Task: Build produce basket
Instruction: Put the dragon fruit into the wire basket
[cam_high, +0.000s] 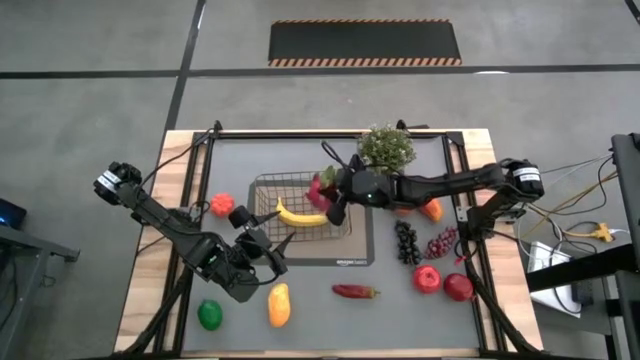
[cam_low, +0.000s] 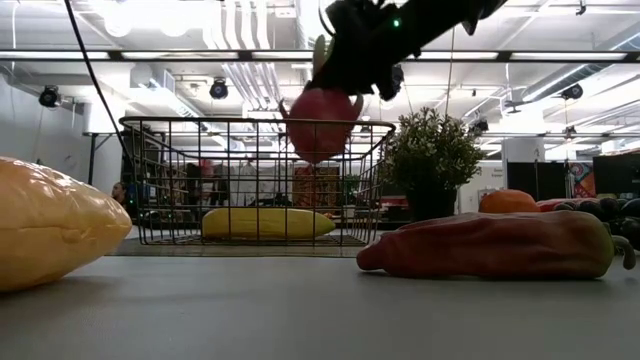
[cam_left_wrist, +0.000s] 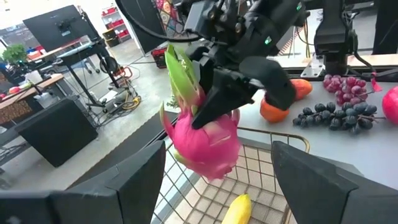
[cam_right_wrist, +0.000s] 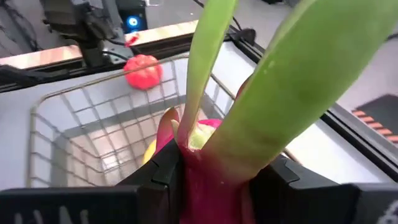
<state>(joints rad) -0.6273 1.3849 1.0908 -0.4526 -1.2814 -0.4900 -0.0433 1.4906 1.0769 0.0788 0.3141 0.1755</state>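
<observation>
The basket (cam_high: 300, 205) sits mid-surface, a banana (cam_high: 300, 216) inside. Above its right edge the right end effector (cam_high: 335, 195) grips the dragon fruit (cam_left_wrist: 205, 140), held high to clear the rim. The left end effector (cam_high: 262, 245) waits, open (near the mango (cam_high: 279, 304)).

My overhead cam looks straight down on the basket (cam_high: 300, 205). Low cam sits at tabletop level, facing the basket (cam_low: 255, 180) side-on. Both wrist cams sit close above it; all four share it.
</observation>
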